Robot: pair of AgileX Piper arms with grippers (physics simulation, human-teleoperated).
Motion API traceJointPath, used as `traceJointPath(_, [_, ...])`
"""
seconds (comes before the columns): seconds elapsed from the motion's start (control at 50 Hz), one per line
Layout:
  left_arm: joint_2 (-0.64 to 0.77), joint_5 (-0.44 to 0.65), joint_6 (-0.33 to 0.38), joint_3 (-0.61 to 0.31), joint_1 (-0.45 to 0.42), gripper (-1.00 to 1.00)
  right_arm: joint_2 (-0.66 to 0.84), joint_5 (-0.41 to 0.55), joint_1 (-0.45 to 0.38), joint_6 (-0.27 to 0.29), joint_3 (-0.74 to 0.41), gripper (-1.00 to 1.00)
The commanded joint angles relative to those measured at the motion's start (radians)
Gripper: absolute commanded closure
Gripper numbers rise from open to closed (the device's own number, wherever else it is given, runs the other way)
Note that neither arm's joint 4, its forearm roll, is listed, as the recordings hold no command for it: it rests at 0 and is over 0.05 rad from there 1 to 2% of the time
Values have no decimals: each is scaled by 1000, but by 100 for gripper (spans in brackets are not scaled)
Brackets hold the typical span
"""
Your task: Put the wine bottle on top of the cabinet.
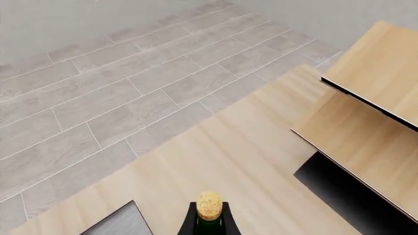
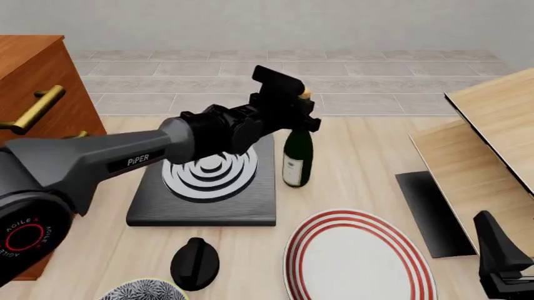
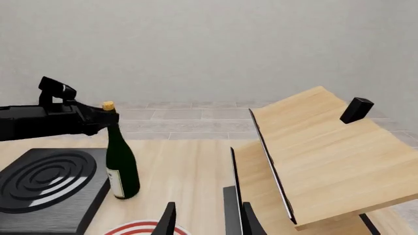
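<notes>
Cork point(image 1: 209, 204) of the bottle point(image 1: 210, 226) seen close in the left wrist view, dark left fingers point(image 1: 188, 223) on both sides of the neck. Looks held, but hard to be sure here.

Front view: bottle point(image 2: 297, 156) upright on the table point(image 2: 359, 169), just beside the black pad point(image 2: 204, 187), left gripper point(image 2: 302, 109) around its neck. Cabinet point(image 2: 37, 81) far off to the left, well apart. Plate point(image 2: 359, 262) near. Right gripper point(image 2: 501, 265) low at the edge; cannot tell wide or narrow.

Right wrist view: bottle point(image 3: 121, 161) standing straight, left gripper point(image 3: 104, 117) pinching just under the cork.

Could slip or swing when lifted, because the hold is so high and thin. Could also bump the cabinet side if not raised enough.
</notes>
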State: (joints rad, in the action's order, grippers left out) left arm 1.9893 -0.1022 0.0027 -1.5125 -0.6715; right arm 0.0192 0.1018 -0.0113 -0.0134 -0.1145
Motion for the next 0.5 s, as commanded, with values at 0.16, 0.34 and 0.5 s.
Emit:
traceJointPath(0.16, [-66, 45, 5, -33, -8, 100, 0, 0, 1, 0, 0, -100])
traceJointPath(0.34, [-116, 73, 10, -26, -33, 100, 2, 0, 2, 1, 0, -100])
traceJointPath(0.5, [-165, 87, -5, -17, -44, 100, 2, 0, 2, 2, 0, -100])
